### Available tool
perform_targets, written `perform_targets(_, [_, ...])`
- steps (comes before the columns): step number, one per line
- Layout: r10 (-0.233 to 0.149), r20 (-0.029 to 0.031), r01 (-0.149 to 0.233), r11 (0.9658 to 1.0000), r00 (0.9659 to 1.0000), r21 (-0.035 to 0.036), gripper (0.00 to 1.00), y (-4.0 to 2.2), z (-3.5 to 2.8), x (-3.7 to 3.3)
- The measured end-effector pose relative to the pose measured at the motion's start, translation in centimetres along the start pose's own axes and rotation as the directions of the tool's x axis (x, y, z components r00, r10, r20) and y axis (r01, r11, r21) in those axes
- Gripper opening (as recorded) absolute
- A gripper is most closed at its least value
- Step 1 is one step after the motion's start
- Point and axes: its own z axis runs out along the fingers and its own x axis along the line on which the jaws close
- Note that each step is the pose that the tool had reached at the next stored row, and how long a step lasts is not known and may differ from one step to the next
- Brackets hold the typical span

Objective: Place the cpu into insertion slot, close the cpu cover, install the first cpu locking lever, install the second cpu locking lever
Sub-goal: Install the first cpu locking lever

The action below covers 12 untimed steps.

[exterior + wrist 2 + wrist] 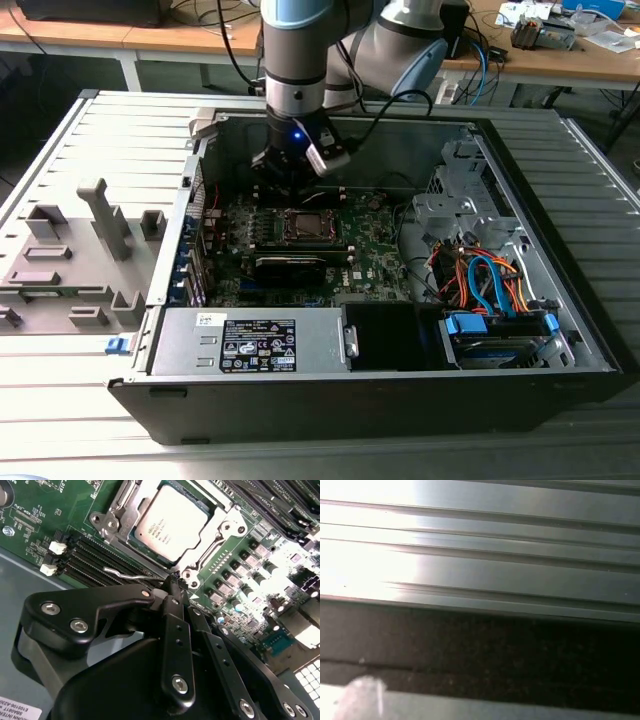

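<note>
Inside the open computer case, your gripper (174, 582) sits with its jaws drawn together at a thin wire locking lever (131, 573), though whether they pinch it is unclear. Just beyond lies the cpu (171, 521), seated in the insertion slot (305, 226) with the cpu cover (210, 535) down; press the lever slowly and keep off the motherboard (45, 510).

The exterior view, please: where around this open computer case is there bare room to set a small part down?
The ribbed grey table is bare in front of the case and along the exterior view's right edge. Towards the exterior view's left, the grey fixture blocks take up space. Inside the case it is crowded: the gripper hangs just behind the cpu, with cables nearby.
</note>
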Motion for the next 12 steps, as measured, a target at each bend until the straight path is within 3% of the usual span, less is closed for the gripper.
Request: perform_targets(12, [-0.022, -0.0008, 0.022, 0.9998, 0.9998, 0.0016, 0.11, -0.07, 0.53, -1.47])
